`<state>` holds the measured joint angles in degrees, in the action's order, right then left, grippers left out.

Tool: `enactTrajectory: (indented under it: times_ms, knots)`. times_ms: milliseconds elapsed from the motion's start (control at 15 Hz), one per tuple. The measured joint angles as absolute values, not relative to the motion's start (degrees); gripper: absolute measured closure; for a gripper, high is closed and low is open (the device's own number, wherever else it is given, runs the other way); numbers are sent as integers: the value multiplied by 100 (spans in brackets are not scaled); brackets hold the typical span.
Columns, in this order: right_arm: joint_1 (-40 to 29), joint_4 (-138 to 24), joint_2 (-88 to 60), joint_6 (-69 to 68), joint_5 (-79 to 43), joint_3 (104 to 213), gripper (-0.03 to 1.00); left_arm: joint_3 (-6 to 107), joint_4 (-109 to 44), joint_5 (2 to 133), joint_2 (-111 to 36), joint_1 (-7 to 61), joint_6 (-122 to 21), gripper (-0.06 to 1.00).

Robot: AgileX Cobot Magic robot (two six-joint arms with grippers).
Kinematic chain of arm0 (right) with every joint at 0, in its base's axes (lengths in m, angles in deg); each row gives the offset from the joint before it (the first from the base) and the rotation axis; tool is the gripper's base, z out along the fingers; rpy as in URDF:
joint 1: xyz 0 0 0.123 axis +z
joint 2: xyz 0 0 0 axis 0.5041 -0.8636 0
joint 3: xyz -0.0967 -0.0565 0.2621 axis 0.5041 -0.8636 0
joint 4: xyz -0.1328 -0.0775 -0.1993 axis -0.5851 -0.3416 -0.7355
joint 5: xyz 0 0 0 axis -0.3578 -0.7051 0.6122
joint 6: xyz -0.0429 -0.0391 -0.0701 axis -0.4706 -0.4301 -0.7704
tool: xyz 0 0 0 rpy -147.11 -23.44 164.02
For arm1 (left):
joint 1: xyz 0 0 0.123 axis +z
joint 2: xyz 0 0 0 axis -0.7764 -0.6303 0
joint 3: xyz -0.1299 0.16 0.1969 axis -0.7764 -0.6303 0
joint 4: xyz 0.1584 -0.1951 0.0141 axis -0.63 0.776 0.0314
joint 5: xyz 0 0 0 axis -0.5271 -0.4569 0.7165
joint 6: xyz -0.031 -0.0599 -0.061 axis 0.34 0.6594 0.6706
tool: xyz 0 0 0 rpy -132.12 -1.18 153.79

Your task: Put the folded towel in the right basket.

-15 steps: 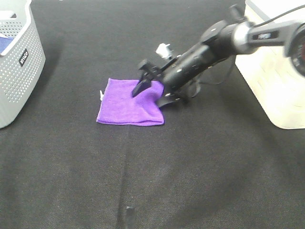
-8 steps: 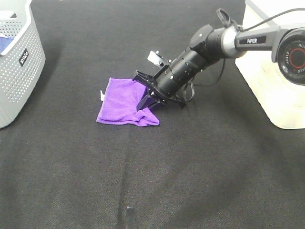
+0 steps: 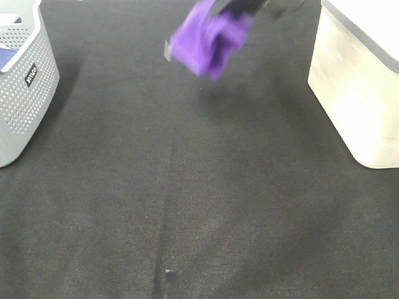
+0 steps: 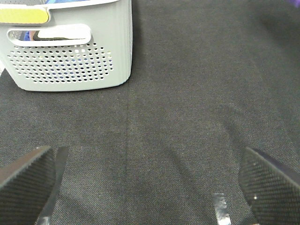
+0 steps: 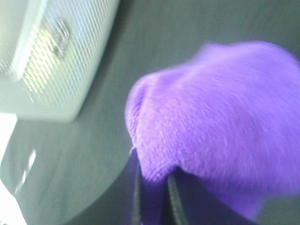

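Note:
The folded purple towel (image 3: 209, 37) hangs bunched in the air at the top middle of the high view, well above the black table. My right gripper (image 3: 244, 5) is shut on its upper edge and is mostly cut off by the frame's top. In the right wrist view the towel (image 5: 220, 117) fills the middle and right of the picture, pinched between the dark fingers (image 5: 136, 197). The right basket (image 3: 358, 87) is white and stands at the right edge, to the right of the towel. My left gripper (image 4: 150, 187) is open and empty over bare cloth.
A grey perforated basket (image 3: 22, 81) stands at the left edge, with something blue inside; it also shows in the left wrist view (image 4: 70, 51) and, blurred, in the right wrist view (image 5: 56, 47). Black cloth (image 3: 199, 199) covers the table.
My right gripper closed on the towel's right edge and lifted it off the table, up and toward the back. The towel went from flat to bunched and hanging.

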<state>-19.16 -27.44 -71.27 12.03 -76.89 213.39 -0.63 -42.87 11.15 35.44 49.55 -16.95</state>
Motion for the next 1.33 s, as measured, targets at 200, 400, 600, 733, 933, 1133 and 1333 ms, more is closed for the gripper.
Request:
enactTrajectory:
  times_ms: [200,400,600,733,933,1133,1333]
  knots:
    - [-2930,-3638,-6892,1518,-7764,22307,88,-63,-4282,1115,3544,4955,-1695,-4]
    - [-3956,-4789,-6743,1650,-7798,22491,88,-63,-4282,1115,3544,4955,-1695,-4]
    - [-4489,-5431,-6766,1971,-7844,22302,88,-63,-4282,1115,3544,4955,-1695,-4]
    - [-4597,-5488,-6789,2097,-7844,22124,85,-63,-4282,1115,3544,4955,-1695,-4]
    - [-4574,-5448,-6938,2240,-7844,21912,40,-63,-4282,1115,3544,4955,-1695,-4]
    - [-4574,-5460,-6995,2160,-7861,21803,3,-63,-4276,1115,3544,4955,-1695,-4]
    - [-4574,-4767,-6967,1965,-7861,21803,-1,-63,-4276,1115,3544,4955,-1695,-4]
